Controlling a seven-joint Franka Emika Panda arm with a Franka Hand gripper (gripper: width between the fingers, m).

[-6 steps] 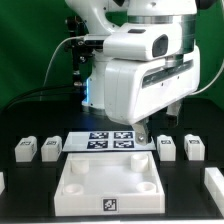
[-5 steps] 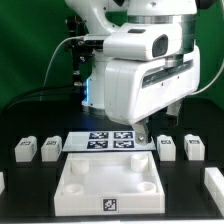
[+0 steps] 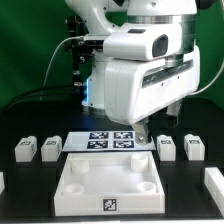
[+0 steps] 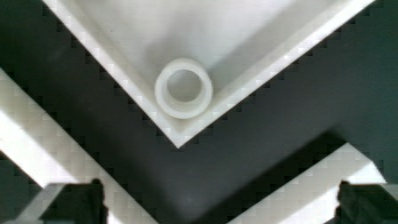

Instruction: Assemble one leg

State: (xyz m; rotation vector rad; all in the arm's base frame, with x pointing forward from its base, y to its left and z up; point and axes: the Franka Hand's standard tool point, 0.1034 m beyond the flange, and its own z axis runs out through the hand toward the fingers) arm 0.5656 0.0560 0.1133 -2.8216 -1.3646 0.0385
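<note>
Four small white legs with tags stand on the black table: two at the exterior view's left (image 3: 24, 150) (image 3: 50, 147) and two at its right (image 3: 167, 147) (image 3: 195, 148). My gripper (image 3: 150, 128) hangs above the table behind the large white square panel (image 3: 80, 200), touching no leg. In the wrist view the gripper (image 4: 217, 205) is open and empty, its dark fingertips (image 4: 71, 202) wide apart. Below it lies one corner of the panel (image 4: 178, 30) with a round socket (image 4: 183, 85).
The marker board (image 3: 110, 141) lies flat between the two pairs of legs, just behind the panel. Further white parts show partly at the exterior view's right edge (image 3: 214, 182) and left edge (image 3: 2, 182). A green backdrop stands behind the arm.
</note>
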